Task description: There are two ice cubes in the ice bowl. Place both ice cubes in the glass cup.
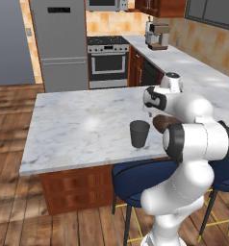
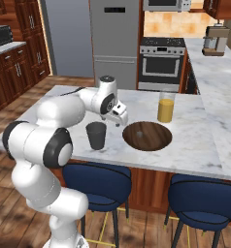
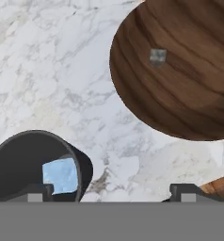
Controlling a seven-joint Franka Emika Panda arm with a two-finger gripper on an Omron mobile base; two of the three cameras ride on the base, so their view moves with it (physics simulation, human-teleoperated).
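gripper (image 3: pixel 109 192) seen spread wide, nothing held | one ice cube (image 3: pixel 61 175) found inside glass cup (image 3: pixel 34 164) | other ice cube (image 3: pixel 157 56) left in ice bowl (image 3: pixel 180 94), beside the cup on marble counter (image 3: pixel 48 70)

1. My arm (image 2: pixel 44 140) is clad in glossy white shells, rounded and bulbous at each segment.
2. Black bands ring the joints where the shells meet; I note one at the shoulder-side link and one at the elbow.
3. The wrist housing carries a dark circular cap on top and a dark round face on its side.
4. The gripper (image 2: pixel 120 116) body is white and boxy, with small dark finger tips (image 3: pixel 35 190).
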